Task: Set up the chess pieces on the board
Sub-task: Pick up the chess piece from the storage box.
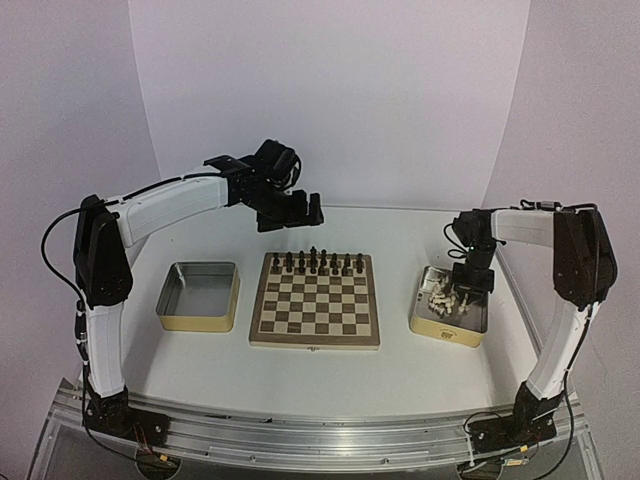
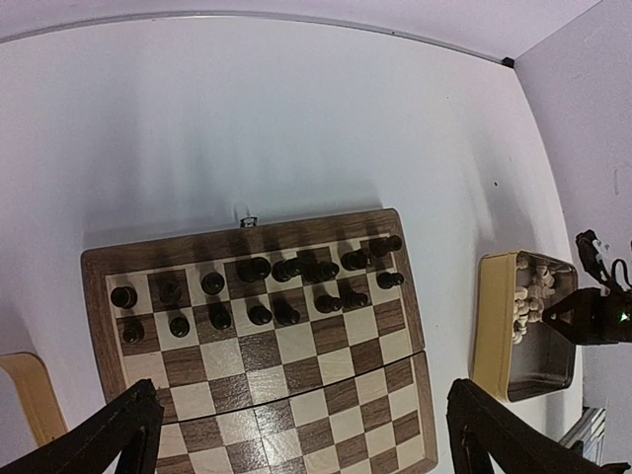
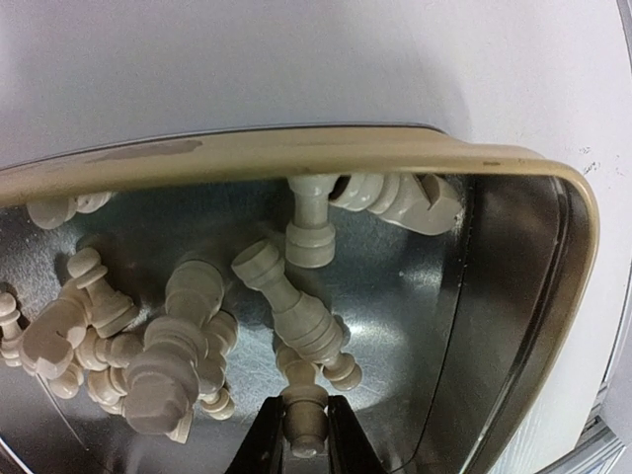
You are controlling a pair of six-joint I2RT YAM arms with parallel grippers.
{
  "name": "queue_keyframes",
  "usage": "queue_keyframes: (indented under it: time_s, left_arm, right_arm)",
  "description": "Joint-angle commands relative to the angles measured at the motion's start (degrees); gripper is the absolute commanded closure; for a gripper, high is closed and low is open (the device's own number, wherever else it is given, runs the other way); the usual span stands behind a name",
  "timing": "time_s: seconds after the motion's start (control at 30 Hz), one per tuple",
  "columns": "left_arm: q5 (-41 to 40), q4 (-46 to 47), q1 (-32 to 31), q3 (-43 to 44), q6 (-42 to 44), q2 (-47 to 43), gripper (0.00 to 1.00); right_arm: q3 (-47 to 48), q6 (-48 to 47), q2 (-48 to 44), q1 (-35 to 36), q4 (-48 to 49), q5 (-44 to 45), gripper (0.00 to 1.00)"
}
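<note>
Right wrist view: right hand (image 3: 304, 446) mostly cut by bottom edge, only fingertips (image 3: 265, 444) showing; chess piece (image 3: 304, 400) between them partly hidden. Left wrist view: board (image 2: 178, 254) near rows cut off. Top view: kinds of pieces in tin (image 1: 447, 335) too small to tell.

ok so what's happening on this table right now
The right gripper is down in the tin of cream-white chess pieces, its fingers pinching one piece. The left gripper hangs open above the far edge of the chessboard, holding nothing. Dark pieces stand on its two far rows; no white piece is on it yet.
</note>
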Motion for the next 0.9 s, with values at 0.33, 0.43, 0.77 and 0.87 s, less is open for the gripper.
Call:
queue_keyframes:
  time_s: [0.33,0.43,0.77,0.87]
  left_arm:
    - [-0.26,-1.01,0.11,3.2,0.29,0.15,0.0]
    - [-1.43,-3.81,0.09,5.75,1.03,1.2,0.01]
    - [-4.34,-8.27,0.76,11.13,2.67,3.03,0.01]
    - [-4.66,-10.22,2.34,11.06,1.89,2.85,0.0]
  right_arm:
    - [-0.71,0.11,-4.4,0.22,0.25,-0.03,1.0]
    - [-1.78,0.51,-9.1,0.2,-1.27,-1.06,1.0]
    - [4.44,-0.25,-15.8,4.12,-9.67,-3.39,1.0]
    - [9.41,0.01,-15.0,9.28,-11.99,-2.7,1.0]
